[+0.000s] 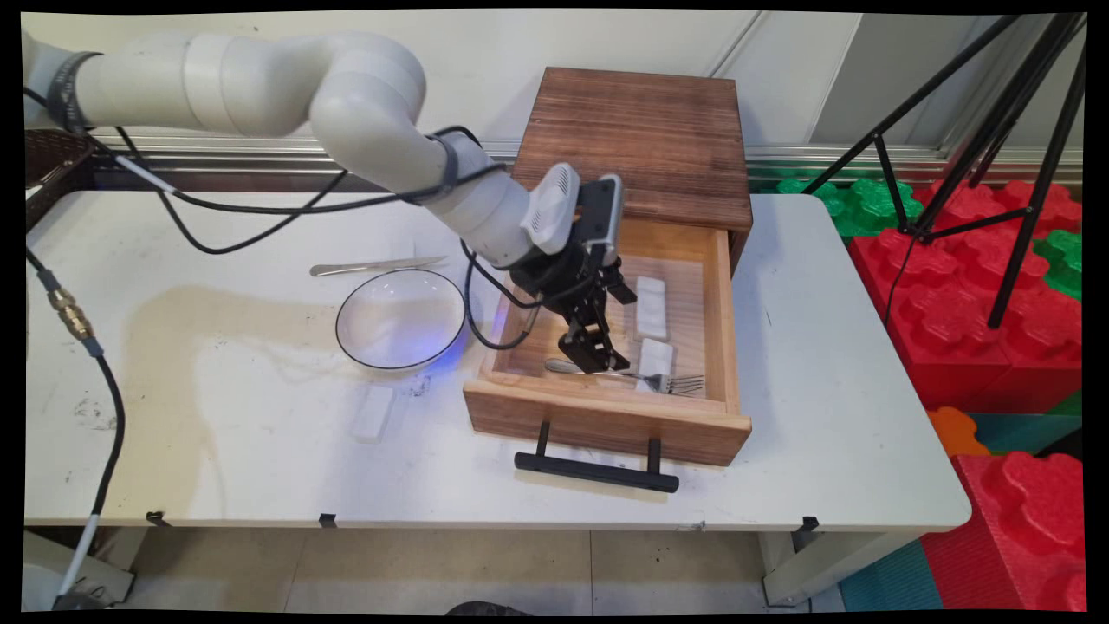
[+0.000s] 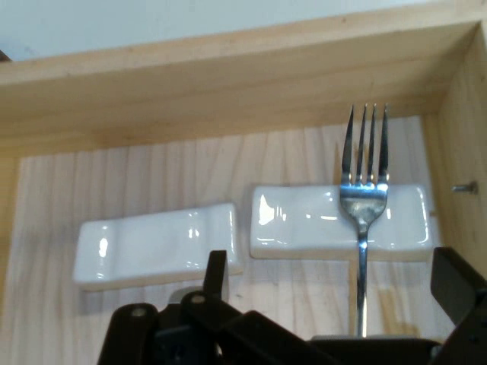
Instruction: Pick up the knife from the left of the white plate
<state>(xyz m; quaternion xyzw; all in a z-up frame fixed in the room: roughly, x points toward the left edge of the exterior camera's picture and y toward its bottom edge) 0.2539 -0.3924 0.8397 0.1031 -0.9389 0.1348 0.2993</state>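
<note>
White table (image 1: 823, 347), the arm's tan shadow across its left half, set against a pale wall. At the frame's right edge, red and green foam blocks (image 1: 979, 286) and a black tripod (image 1: 996, 130).

Upper centre: dark wooden cabinet (image 1: 641, 139), with its pale drawer (image 1: 606, 420) pulled out toward the bottom of the frame, black handle (image 1: 596, 468) in front.

Inside the drawer: gripper (image 1: 598, 355) lowered over the handle of a fork (image 1: 658, 379), which lies along the front wall with tines pointing right. Two white ceramic rests to the right of the gripper, far rest (image 1: 651, 307) above near rest (image 1: 656, 355).

From the hand camera: gripper (image 2: 335, 262) spread wide, fingers (image 2: 217, 266) well apart on either side of the fork (image 2: 364, 205), gripping nothing. Fork neck lying across one rest (image 2: 335, 220), the other rest (image 2: 156, 243) just beside it, drawer (image 2: 228, 84) wall beyond.

Left of the drawer: white bowl (image 1: 400, 318) with a thin black rim, a knife (image 1: 377, 265) above it, a third white rest (image 1: 374, 412) below it on the table.
</note>
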